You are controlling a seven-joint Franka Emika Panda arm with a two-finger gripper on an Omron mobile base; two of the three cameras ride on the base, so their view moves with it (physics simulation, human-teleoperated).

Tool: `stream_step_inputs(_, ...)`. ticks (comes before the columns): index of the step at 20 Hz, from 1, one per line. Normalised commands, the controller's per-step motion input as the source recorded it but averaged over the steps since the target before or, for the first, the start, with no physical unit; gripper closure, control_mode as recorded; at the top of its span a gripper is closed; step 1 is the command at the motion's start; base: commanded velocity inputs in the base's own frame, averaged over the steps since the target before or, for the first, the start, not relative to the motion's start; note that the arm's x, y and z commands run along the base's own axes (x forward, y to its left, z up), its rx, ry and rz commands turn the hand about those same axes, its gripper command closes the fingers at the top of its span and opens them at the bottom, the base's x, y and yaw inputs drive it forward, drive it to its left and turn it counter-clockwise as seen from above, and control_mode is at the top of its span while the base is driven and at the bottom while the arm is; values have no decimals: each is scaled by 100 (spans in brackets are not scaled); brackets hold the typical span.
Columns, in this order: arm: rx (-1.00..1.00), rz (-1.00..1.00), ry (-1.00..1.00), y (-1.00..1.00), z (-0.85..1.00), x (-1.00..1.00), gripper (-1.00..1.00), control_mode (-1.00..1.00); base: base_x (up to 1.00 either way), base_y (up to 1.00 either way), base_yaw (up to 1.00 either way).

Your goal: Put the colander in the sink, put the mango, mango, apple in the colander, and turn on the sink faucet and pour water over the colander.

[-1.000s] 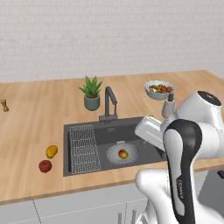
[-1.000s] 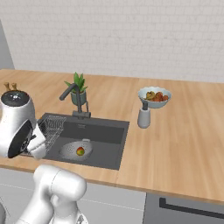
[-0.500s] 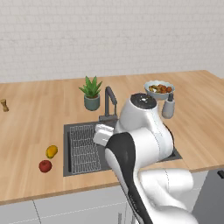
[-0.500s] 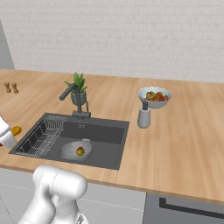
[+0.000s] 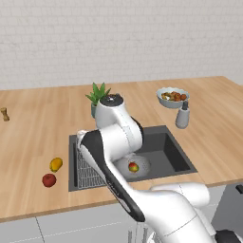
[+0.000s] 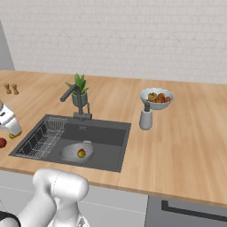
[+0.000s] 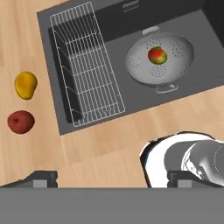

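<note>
The colander (image 7: 159,61) sits in the sink (image 7: 118,39) with one red-yellow mango (image 7: 157,55) inside it; it also shows as the colander (image 5: 134,166) and the colander (image 6: 77,152). A second, yellow mango (image 7: 25,84) and the red apple (image 7: 21,121) lie on the counter left of the sink, side by side. My gripper (image 7: 111,179) hangs high above the counter's front edge, open, with nothing between its fingertips (image 7: 41,177). The sink faucet (image 6: 77,99) stands behind the basin, and no water runs from it.
A wire rack (image 7: 87,87) fills the sink's left part. Behind the sink stands a potted plant (image 5: 98,95). To the right are a bowl of food (image 5: 172,96) and a soap dispenser (image 5: 182,116). Small shakers (image 6: 11,88) stand far left.
My arm has swung from the sink's right side leftward across the basin toward the rack side. The jaws stayed open. The fruit and colander have not moved.
</note>
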Motion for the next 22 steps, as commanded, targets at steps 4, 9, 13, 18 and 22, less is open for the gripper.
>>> stream_step_inputs(4, 0, -2, 3, 60, -50, 39, -100, -100, 0, 0, 0)
stream_step_inputs(9, 0, -11, 3, 75, -37, 16, -100, -100, 0, 0, 0)
stream_step_inputs(13, 0, -5, 0, 60, -27, 34, -100, -100, 0, 0, 0)
stream_step_inputs(18, -1, -1, 4, 39, -30, 39, -100, -100, 0, 0, 0)
stream_step_inputs(22, -2, 0, 8, 29, -33, 45, -100, -100, 0, 0, 0)
